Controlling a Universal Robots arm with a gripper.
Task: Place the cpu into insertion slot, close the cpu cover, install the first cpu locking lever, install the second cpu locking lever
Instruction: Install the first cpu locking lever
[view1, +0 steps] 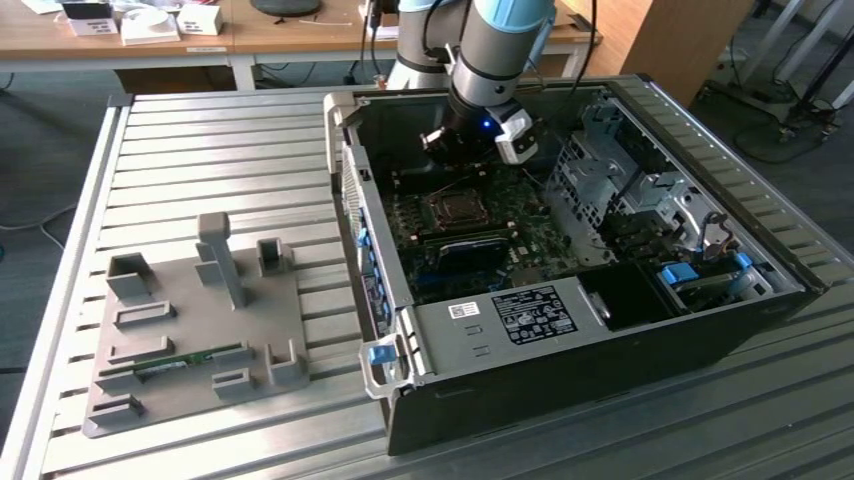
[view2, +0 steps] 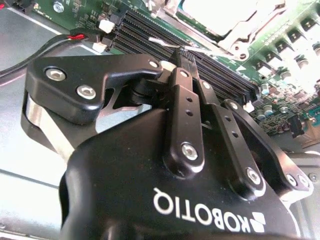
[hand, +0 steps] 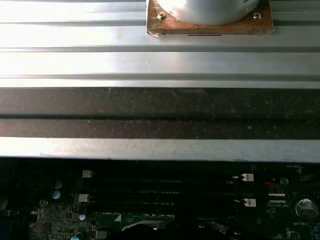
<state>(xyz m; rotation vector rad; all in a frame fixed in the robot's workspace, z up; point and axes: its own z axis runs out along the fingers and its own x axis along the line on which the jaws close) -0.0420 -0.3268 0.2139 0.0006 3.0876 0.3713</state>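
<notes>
In the exterior view my gripper (view1: 454, 150) hangs inside the open computer case (view1: 667, 330), over the far end of the green motherboard (view1: 534, 235). The insertion slot (view1: 454, 211) lies just in front of it, apart from it. In the second wrist view the black fingers (view2: 183, 100) meet at their tips, so the gripper (view2: 186, 53) is shut, and I see nothing between them. The tips hover over the long black memory slots (view2: 150, 30). Beyond them the cpu cover (view2: 240, 36) lies flat on the socket, its window showing a bright pale surface. Whether that surface is the cpu I cannot tell.
A grey fixture plate (view1: 200, 320) with upright posts and a memory stick (view1: 167, 365) sits on the slatted metal table (view1: 200, 150) at the exterior view's left. Drive cages (view1: 627, 190) and a blue-tabbed bay (view1: 707, 280) fill the case's right side. The case wall (hand: 160, 115) borders the board.
</notes>
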